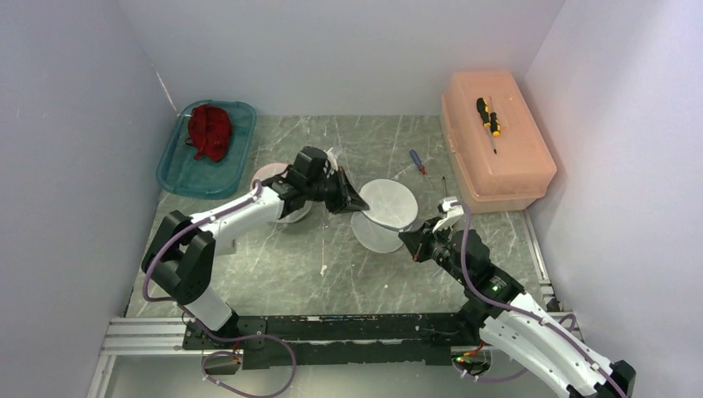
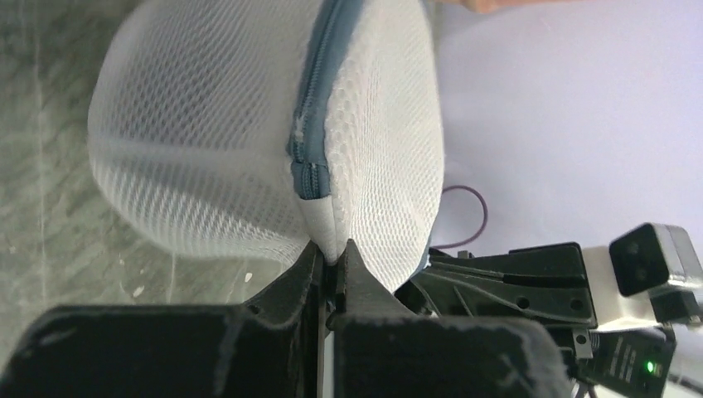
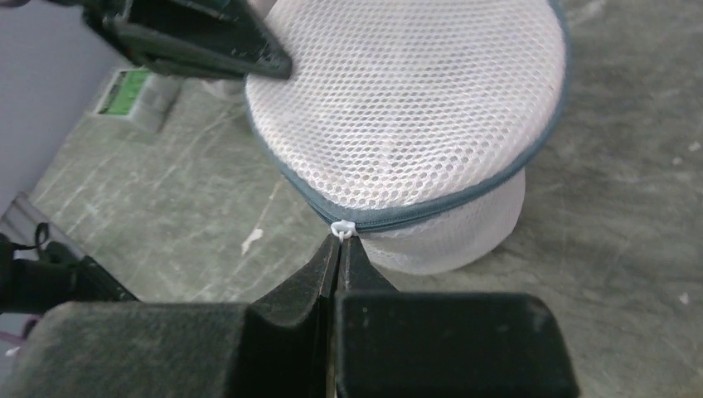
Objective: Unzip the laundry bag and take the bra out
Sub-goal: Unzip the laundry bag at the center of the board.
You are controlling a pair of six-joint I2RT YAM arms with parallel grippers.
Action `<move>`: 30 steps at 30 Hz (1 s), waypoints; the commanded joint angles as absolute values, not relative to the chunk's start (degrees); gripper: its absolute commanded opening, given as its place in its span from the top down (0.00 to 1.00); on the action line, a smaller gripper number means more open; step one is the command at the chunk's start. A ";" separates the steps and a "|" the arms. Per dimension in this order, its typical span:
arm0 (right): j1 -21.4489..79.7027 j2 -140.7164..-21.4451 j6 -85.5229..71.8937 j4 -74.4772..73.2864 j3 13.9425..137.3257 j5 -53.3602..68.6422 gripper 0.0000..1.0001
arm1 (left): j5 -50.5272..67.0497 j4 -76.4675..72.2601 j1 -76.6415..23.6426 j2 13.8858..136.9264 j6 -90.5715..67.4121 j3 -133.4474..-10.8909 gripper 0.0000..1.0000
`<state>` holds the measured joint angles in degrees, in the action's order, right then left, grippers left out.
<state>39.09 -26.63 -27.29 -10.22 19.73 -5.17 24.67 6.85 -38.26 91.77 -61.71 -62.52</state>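
The laundry bag was seen at the middle of the table, held between the two grippers. It was made of white, open-weave mesh formed into a round, drum-like shape with domed faces. A grey-blue zipper was run round its rim. What lay inside could not be made out through the mesh.

The left gripper was closed, with its black fingers pinched on a smooth white fabric edge of the bag just below the zipper's end. The right gripper was likewise closed, and the small white zipper pull was nipped at its fingertips.

The table was surfaced in grey-green, marble-veined material. At the far left, a teal, translucent plastic tray with rounded corners was occupied by a crumpled red garment. At the far right, a salmon-coloured plastic box with a lid was topped by a yellow-and-black screwdriver. A blue-handled screwdriver was laid on the table beside it.

A green label near the left arm was too blurred to be read.
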 commanded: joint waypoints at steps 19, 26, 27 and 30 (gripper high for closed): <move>43.99 -38.46 -32.19 4.17 17.60 -7.78 1.00 | 34.86 10.05 -32.27 102.41 -39.62 -74.93 0.39; 43.97 -38.43 -32.19 2.35 18.41 -9.43 1.00 | 23.66 12.55 -35.59 88.40 -56.96 -63.27 0.25; 43.98 -38.41 -32.13 2.27 18.51 -9.55 1.00 | 20.34 11.27 -37.55 85.49 -60.37 -60.71 0.25; 43.96 -38.86 -32.14 2.51 18.39 -9.36 1.00 | 12.94 4.30 -43.49 81.89 -70.28 -54.15 0.25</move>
